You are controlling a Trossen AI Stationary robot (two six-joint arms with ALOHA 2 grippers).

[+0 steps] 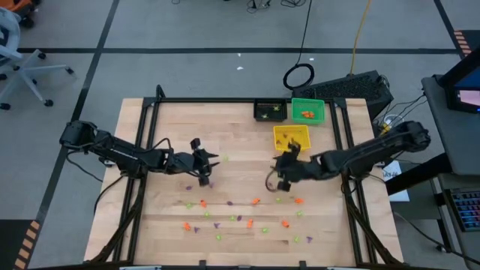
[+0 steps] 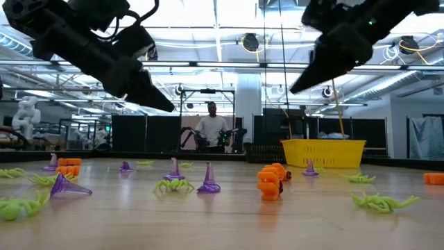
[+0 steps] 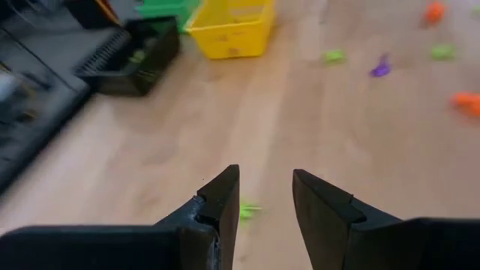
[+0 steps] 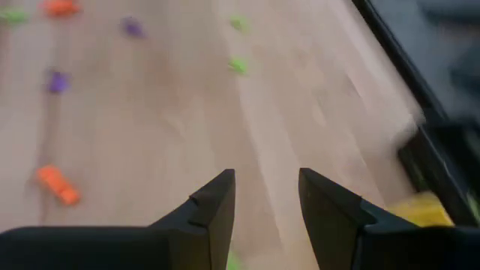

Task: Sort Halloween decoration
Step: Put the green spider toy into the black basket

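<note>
Both pairs of jaws stand parted and empty above the table, with the Halloween decoration strewn across the boards below them.

Left gripper hangs over the table's middle, toward its left edge, fingers apart, one light-green trinket lying on the wood just beneath the gap. Right gripper hangs near the middle toward the right edge, just in front of the yellow bin, fingers likewise apart and holding nothing. Most pieces lie scattered along the near half of the table: tiny orange barrel-like lumps, purple cone shapes and light-green spidery ones, each apart from its neighbours. A black bin and a green bin sit at the far edge.
</note>
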